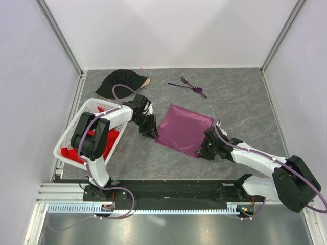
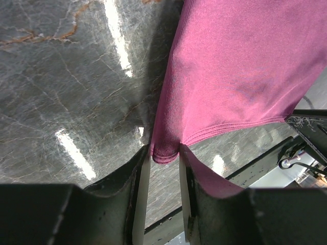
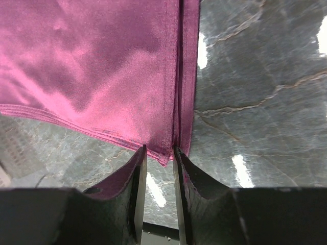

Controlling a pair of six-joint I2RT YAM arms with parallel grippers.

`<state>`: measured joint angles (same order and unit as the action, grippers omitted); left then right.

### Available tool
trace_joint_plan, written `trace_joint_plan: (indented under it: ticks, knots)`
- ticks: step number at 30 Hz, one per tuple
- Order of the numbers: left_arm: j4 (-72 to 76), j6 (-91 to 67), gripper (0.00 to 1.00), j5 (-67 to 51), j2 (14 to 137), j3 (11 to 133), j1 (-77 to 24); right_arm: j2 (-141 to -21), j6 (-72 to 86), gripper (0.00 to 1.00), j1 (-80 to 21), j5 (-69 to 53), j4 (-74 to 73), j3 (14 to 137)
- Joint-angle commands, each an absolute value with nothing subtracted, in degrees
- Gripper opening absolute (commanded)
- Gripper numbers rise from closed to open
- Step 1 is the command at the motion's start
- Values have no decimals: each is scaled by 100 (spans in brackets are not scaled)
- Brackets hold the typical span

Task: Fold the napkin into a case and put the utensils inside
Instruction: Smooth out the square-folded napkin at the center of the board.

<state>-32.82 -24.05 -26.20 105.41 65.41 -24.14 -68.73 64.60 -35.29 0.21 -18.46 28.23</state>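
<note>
Nearest the arm bases, the two near corners of the napkin [image 1: 184, 128] are where both arms meet it. At its near-left corner the left fingers [image 2: 122, 191] stand narrow and pinch a small rolled bunch of the cloth, which fills the gap between them. At its near-right corner the right fingers [image 3: 202, 191] are also narrow, with the corner tip sitting in the gap against one finger. Bare tabletop [image 1: 240, 102] shows through the gap below the tip, so whether the corner is truly clamped cannot be told. The napkin itself is plum-purple with a soft sheen and a stitched hem. It lies near the middle of the tabletop as a four-sided sheet turned at a slant, smooth over most of its face and puckered only at the left grip. Along its right edge a second layer shows beside the first. To the left of the napkin, past the left arm, stands a white lattice basket [image 1: 70, 126] holding a red cloth [image 1: 113, 139]. Beyond the napkin's far edge and apart from it lie the purple utensils [image 1: 190, 86], crossed over one another. Farther left of them, beyond the napkin's far-left corner, sits a black cap [image 1: 118, 84].
</note>
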Motion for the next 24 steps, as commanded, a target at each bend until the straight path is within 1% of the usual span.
trace_joint_plan:
  ticks: [1,4,8,10,13,14,16,18,22,24]
  knots:
    - [-3164,-2303,36,-2777,10494,6565,-2426,-6873,6697,34,-3542,-132,-1608,2707]
    - [-3164,-2294,35,-2786,10485,6548,-2434,-6908,6706,33,-3551,-70,-1591,2725]
    - [-3164,-2294,34,-2769,10450,6522,-2426,-6987,6767,25,-3551,-35,-1617,2716]
    - [-3173,-2294,34,-2699,10389,6513,-2426,-6979,6776,23,-3551,184,-1714,2707]
    - [-3182,-2303,37,-2672,10275,6478,-2426,-6970,6549,17,-3533,491,-1880,2751]
    - [-3182,-2303,38,-2672,10248,6451,-2426,-6987,6443,11,-3525,579,-1942,2821]
    - [-3208,-2329,38,-2681,10152,6434,-2426,-7075,6015,5,-3516,798,-2153,2952]
    - [-3225,-2390,39,-2698,10046,6364,-2426,-7136,5644,1,-3498,940,-2451,3225]
    - [-3165,-2505,40,-2795,9739,6188,-2426,-7260,4888,0,-3498,1326,-2865,3682]
    - [-3094,-2627,40,-2873,9563,6109,-2426,-7295,4493,0,-3507,1336,-2900,3867]
